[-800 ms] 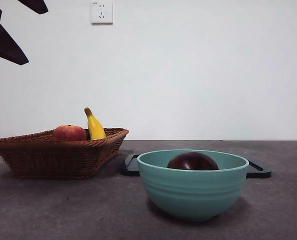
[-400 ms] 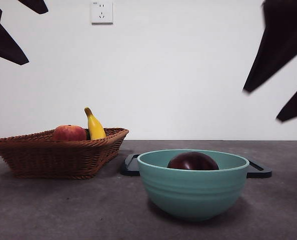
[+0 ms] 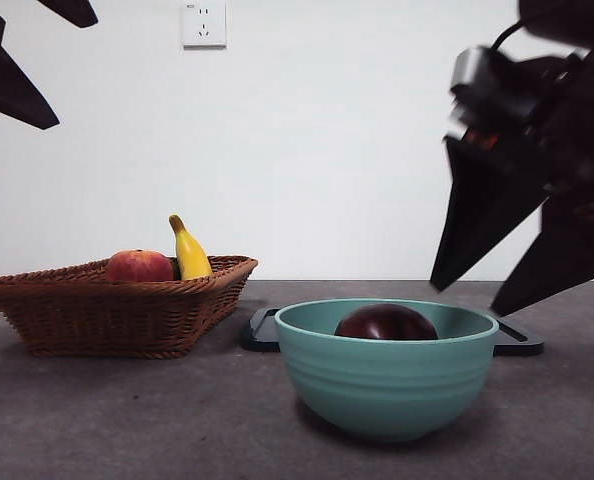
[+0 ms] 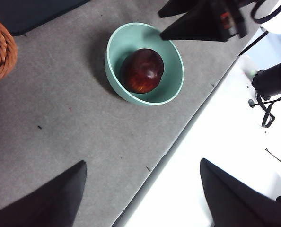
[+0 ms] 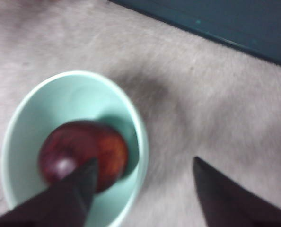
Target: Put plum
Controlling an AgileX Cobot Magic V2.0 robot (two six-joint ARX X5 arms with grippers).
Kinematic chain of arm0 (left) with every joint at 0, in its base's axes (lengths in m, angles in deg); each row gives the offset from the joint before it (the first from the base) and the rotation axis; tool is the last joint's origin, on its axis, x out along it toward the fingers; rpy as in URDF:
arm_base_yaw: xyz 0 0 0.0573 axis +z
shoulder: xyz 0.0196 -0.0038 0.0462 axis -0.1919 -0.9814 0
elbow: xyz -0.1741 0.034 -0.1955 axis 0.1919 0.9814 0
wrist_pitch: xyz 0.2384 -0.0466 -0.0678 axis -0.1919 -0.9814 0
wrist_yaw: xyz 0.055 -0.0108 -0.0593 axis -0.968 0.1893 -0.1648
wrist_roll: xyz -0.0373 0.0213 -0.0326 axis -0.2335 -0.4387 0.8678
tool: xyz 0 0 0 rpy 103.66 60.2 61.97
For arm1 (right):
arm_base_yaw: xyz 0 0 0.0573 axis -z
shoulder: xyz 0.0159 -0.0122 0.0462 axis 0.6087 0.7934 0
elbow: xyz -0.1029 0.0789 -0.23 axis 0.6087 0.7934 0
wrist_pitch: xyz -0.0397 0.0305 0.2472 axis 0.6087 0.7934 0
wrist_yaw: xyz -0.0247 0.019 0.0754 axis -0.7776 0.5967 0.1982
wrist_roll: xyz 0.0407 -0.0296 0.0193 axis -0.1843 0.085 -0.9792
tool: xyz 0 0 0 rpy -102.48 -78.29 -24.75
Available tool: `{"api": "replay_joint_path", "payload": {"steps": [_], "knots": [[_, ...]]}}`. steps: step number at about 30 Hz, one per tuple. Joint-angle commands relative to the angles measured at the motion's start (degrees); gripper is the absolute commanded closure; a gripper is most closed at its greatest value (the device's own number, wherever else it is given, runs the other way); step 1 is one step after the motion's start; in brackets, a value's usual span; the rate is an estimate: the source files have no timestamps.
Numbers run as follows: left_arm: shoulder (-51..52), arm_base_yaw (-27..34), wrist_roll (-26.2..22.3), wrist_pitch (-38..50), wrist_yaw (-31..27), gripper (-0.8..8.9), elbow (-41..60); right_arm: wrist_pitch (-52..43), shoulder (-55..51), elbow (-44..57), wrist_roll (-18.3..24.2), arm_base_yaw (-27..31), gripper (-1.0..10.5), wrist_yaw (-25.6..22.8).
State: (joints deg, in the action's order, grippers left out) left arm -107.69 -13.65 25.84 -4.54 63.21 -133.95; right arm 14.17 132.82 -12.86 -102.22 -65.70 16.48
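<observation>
The dark maroon plum (image 3: 385,323) lies inside a teal bowl (image 3: 387,385) near the table's front. My right gripper (image 3: 467,298) hangs open just above and to the right of the bowl, holding nothing. In the right wrist view the plum (image 5: 81,153) sits in the bowl (image 5: 141,137) beside one jaw of the right gripper (image 5: 144,161). My left gripper (image 4: 143,162) is open and high up, looking down on the plum (image 4: 142,71) and bowl (image 4: 113,49). In the front view it shows only as black tips at the top left.
A wicker basket (image 3: 117,305) at the left holds a red-orange apple (image 3: 137,266) and a yellow banana (image 3: 190,252). A dark flat board (image 3: 517,342) lies behind the bowl. The table's edge (image 4: 178,142) runs close to the bowl.
My right gripper has come in from the upper right and dropped down toward the bowl. The plum, bowl and left arm have not moved.
</observation>
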Motion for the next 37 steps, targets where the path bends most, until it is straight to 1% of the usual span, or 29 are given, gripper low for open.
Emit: {"api": "replay_joint_path", "payload": {"steps": [1,2,4,10,13,15,20,23,28,34,37], "knots": [[-0.2,-0.2,-0.9,0.4,0.4,4.4,-0.6,-2.1,2.7,-0.2,-1.1,-1.2,6.9,-1.7],[-0.2,-0.2,-0.9,0.4,0.4,4.4,-0.6,-2.6,3.4,-0.2,-1.1,-1.4,6.9,-2.1],[-0.2,-0.2,-0.9,0.5,0.4,4.4,-0.6,-3.3,4.6,-0.2,-1.1,-1.9,7.4,-2.6],[-0.2,-0.2,-0.9,1.2,0.4,4.4,-0.6,-4.9,6.3,-0.2,-1.3,-2.3,8.2,-2.6],[-0.2,-0.2,-0.9,1.4,0.4,4.4,-0.6,-5.0,6.3,-0.2,-1.3,-2.3,9.0,-2.6],[-0.2,-0.2,-0.9,1.4,0.4,4.4,-0.6,-5.1,6.3,-0.2,-1.3,-2.4,9.3,-2.4],[-0.2,-0.2,-0.9,1.4,0.4,4.4,-0.6,-6.0,6.3,-0.2,-1.5,-2.4,9.3,-1.3],[-0.2,-0.2,-0.9,1.4,0.4,4.4,-0.6,-7.3,6.2,-0.3,-2.6,-2.4,9.3,-0.5],[-0.2,-0.2,-0.9,1.4,0.4,4.4,-0.6,-6.4,6.1,-3.3,-2.8,-2.4,9.3,-0.5],[-0.2,-0.2,-0.9,1.4,0.4,4.4,-0.6,-3.5,6.1,-10.0,-2.1,-1.3,9.3,-4.2],[-0.2,-0.2,-0.9,1.4,0.4,4.4,-0.6,-2.6,7.2,-13.6,-1.8,0.5,9.4,-4.5]]}}
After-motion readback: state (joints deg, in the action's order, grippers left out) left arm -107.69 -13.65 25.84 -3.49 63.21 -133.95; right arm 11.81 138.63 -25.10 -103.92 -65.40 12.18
